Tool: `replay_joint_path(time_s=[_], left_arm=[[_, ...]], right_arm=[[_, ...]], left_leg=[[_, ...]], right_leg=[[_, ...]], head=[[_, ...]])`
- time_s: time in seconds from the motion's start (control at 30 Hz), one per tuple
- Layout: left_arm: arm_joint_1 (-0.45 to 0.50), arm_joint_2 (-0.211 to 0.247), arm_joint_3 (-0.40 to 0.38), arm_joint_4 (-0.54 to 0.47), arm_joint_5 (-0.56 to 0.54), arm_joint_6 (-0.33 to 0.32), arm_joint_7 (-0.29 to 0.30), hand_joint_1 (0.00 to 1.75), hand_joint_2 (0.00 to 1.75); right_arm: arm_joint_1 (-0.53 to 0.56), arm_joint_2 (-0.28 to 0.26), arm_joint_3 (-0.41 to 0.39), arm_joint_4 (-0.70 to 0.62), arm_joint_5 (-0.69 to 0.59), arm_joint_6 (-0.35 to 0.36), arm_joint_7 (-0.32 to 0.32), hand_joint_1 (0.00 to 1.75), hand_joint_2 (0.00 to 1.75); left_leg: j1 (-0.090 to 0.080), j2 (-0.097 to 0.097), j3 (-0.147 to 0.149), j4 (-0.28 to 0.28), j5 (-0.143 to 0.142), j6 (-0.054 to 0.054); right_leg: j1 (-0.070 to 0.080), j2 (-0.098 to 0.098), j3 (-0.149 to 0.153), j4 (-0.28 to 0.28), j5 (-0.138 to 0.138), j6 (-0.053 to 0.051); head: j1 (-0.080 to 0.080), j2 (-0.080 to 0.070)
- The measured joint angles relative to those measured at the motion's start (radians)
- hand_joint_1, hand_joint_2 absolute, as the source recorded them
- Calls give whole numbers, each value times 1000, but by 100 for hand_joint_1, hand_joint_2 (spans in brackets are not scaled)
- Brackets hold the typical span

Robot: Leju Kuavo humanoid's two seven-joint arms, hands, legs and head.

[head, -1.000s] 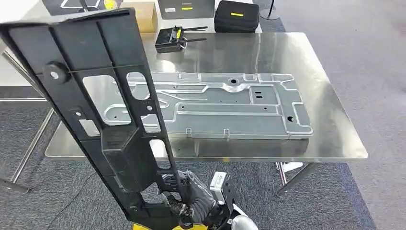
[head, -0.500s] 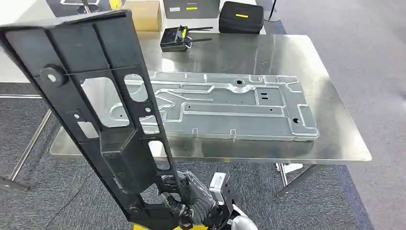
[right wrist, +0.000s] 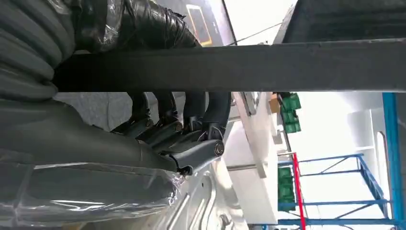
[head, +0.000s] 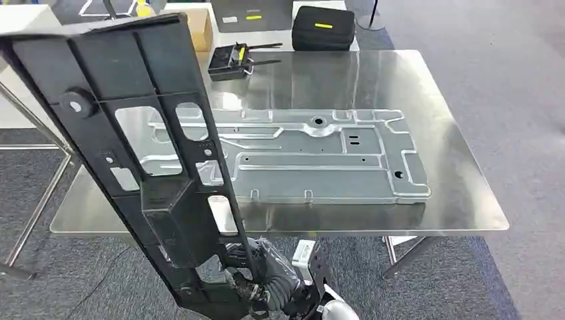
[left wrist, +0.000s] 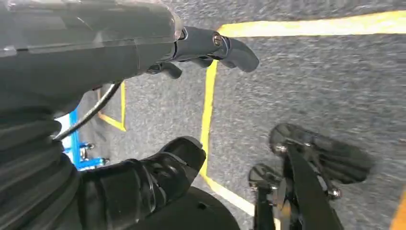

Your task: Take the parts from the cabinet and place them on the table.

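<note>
We see one steel table (head: 440,200) carrying one silver stamped panel (head: 313,157) lying flat. Our right robot hand (head: 256,283) grips one black plastic frame (head: 133,147) by its lower end, tilted upright over the table's near left corner. Our left robot hand (left wrist: 143,62) hangs loose-fingered, holding nothing.

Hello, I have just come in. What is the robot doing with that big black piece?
The robot's right hand grips a long black panel part by its lower end, holding it tilted in the air in front of a steel table. A flat silver metal part already lies on the table. The left hand holds nothing and hangs over the grey floor, so the black part is not yet placed.
</note>
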Motion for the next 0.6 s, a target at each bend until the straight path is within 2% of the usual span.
replay_joint_path(time_s=[0.03, 0.13, 0.17, 0.2, 0.23, 0.27, 0.3, 0.33, 0.37, 0.4, 0.43, 0.47, 0.5, 0.53, 0.6], left_arm=[[-2, 0, 0, 0, 0, 1, 0, 0, 175], [-6, 0, 0, 0, -2, 2, 2, 0, 175], [-6, -1, 0, 0, -2, 2, 2, 0, 175], [-4, 0, 0, 0, -3, 2, 2, 0, 175], [-5, 0, 0, 0, -3, 3, 2, 0, 175], [-7, 0, 0, 0, -3, 3, 2, 0, 175], [-7, 0, 0, 0, -3, 3, 2, 0, 175], [-7, 0, 0, 0, -3, 3, 2, 0, 175], [-7, 0, 0, 0, -3, 3, 2, 0, 175], [-7, 0, 0, 0, -3, 3, 2, 0, 175], [-6, 0, 0, 0, -3, 3, 2, 0, 175], [-4, -1, 0, 0, -5, 3, 2, 0, 175], [-4, -2, 0, 0, -6, 3, 2, 0, 175], [-7, -2, 0, 0, -6, 3, 1, 0, 175], [-8, -2, 0, 0, -8, 3, 1, 0, 175]], right_arm=[[-1, 0, 0, -1, 0, 0, 0, 175, 175], [-2, 0, 0, -1, 0, 0, 0, 175, 175], [-3, 0, 0, -3, 0, 0, 0, 175, 175], [-3, 0, 0, -5, 0, 0, 0, 175, 175], [-5, 0, 0, -5, 0, 0, 0, 175, 175], [-5, 0, 0, -5, 0, 0, 0, 175, 175], [-4, -1, 0, -5, 0, 0, 0, 175, 175], [-2, -3, 0, -5, 0, 0, 0, 175, 175], [-1, -5, 0, -5, 0, 0, 0, 175, 175], [-1, -6, 0, -4, 0, -1, 1, 175, 175], [-1, -8, 0, -4, 0, -2, 1, 175, 175], [-1, -8, 0, -5, 0, -3, 1, 175, 175], [-2, -8, 0, -5, 0, -6, 1, 175, 175], [-3, -8, 0, -5, 1, -14, 1, 175, 175], [-3, -8, 0, -6, 5, -28, 1, 175, 175]], left_leg=[[-4, 0, 11, -30, -8, 5], [-7, -1, 9, -26, -16, 18], [1, -1, 17, -36, -14, 24], [1, 0, 24, -41, -16, 27], [1, 1, 26, -41, -19, 32], [1, 1, 27, -42, -21, 35], [1, 1, 28, -42, -23, 38], [1, 1, 30, -42, -26, 38], [2, 0, 33, -41, -28, 39], [2, 0, 39, -41, -32, 37], [2, -1, 45, -41, -36, 34], [3, -1, 54, -42, -40, 31], [3, -1, 59, -42, -44, 27], [-4, -2, 58, -39, -48, 20], [-1, -2, 59, -44, -47, 9]], right_leg=[[4, 2, -1, 9, -5, 6], [0, -1, 3, 0, -11, 16], [1, 0, 5, 1, -20, 22], [-2, -2, 0, 25, -32, 29], [-3, -3, -25, 70, -54, 34], [-8, -3, -80, 163, -89, 40], [-12, -3, -125, 232, -111, 43], [-14, -3, -169, 293, -120, 46], [-17, -3, -193, 312, -110, 47], [-20, -3, -190, 279, -66, 48], [-21, -3, -167, 212, -13, 46], [-21, -4, -129, 119, 45, 41], [-20, -6, -99, 39, 77, 36], [-11, -6, -91, 21, 63, 32], [-8, -3, -92, 22, 63, 25]], head=[[-3, 0], [-1, 0], [-3, 0], [0, 0], [-1, 0], [0, 0], [-1, 0], [-1, 0], [-1, 0], [-1, 0], [-1, 0], [-1, 0], [0, 0], [-1, 0], [-1, 0]])
